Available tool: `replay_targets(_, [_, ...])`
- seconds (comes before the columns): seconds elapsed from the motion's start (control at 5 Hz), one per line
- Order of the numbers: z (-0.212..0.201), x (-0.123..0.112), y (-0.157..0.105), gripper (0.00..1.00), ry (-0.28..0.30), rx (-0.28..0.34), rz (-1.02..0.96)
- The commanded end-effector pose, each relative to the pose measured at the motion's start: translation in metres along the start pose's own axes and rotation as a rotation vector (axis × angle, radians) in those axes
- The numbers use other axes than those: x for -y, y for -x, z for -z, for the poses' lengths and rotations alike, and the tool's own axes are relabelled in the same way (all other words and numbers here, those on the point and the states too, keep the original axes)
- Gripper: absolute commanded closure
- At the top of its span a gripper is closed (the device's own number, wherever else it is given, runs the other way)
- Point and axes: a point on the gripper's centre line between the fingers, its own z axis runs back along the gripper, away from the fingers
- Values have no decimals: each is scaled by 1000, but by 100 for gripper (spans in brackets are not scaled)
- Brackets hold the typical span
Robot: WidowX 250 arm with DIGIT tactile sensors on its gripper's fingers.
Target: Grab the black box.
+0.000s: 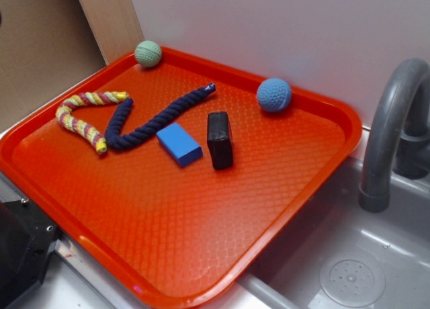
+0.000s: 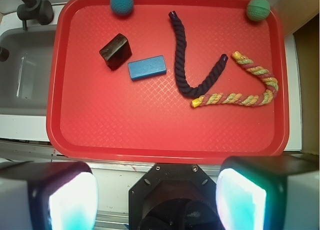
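Observation:
The black box (image 1: 220,140) stands on its edge near the middle of the red tray (image 1: 168,222), right beside a bright blue block (image 1: 179,144). From the wrist camera the black box (image 2: 115,51) sits at the upper left of the tray (image 2: 150,125), with the blue block (image 2: 147,67) just to its right. My gripper (image 2: 156,197) hangs high above the tray's near rim, far from the box. Its two fingers are spread wide apart and hold nothing. The exterior view does not show the gripper.
A navy rope (image 2: 187,65) and a multicoloured rope (image 2: 245,87) lie on the tray's right part. A blue ball (image 2: 121,2) and a green ball (image 2: 258,9) rest at the far rim. A grey sink (image 1: 349,255) with a faucet (image 1: 390,134) adjoins the tray.

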Motion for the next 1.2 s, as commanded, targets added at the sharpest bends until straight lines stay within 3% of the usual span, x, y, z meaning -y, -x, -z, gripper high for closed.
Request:
replay_targets(0.0, [0,0,0,0,0,0,0])
replay_targets(0.2, [33,17,-46,0,-130,100,-92])
replay_targets(0.4, [67,32,-93,0,-117,179,-291])
replay_targets(0.6, [101,42,-116,0,-52,220,-490])
replay_targets(0.8, [136,52,-134,0,61,204,-596])
replay_targets(1.0, [174,62,-142,0,103,106,-643])
